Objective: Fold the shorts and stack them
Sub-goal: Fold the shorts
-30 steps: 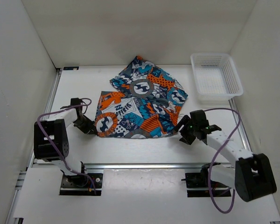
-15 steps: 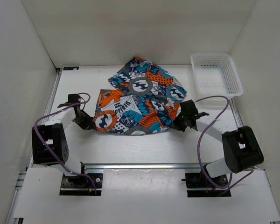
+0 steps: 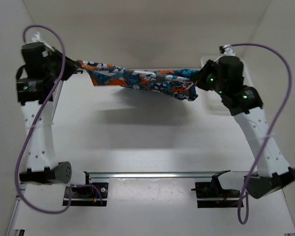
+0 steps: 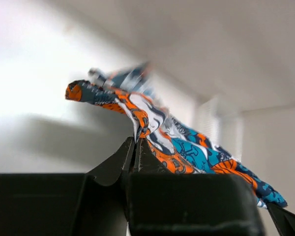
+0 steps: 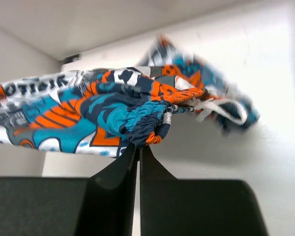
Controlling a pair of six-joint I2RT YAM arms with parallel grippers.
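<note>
The white flat bench (image 3: 147, 137) carries a soft shadow across its middle, under the cloth hanging above it. Both white-and-black arms stand tall from the near edge, the left arm (image 3: 37, 128) along the left edge and the right arm (image 3: 258, 137) along the right edge, each trailing a looping purple cable (image 3: 280, 64). Between them the soft cloth shorts with a busy print of orange, blue, navy and white patches (image 3: 142, 78) are off the bench, stretched into a long bunched band in the air across the far half, sagging a little in the middle and running from near the far left corner to near the far right corner. The white plastic mesh basket (image 3: 205, 62) sits at the far right corner, mostly hidden behind the right arm. The left gripper (image 3: 74, 66) holds the left end of the band; in the left wrist view its black fingers (image 4: 123, 160) are pressed together on a fold of the shorts (image 4: 177, 142), the cloth rising up and away from the left gripper (image 4: 136, 142). The right gripper (image 3: 200, 81) holds the right end; in the right wrist view the right gripper (image 5: 138, 147) pinches the gathered navy and orange edge of the shorts (image 5: 103, 108), with a white drawstring (image 5: 221, 105) dangling loose beside that edge.
</note>
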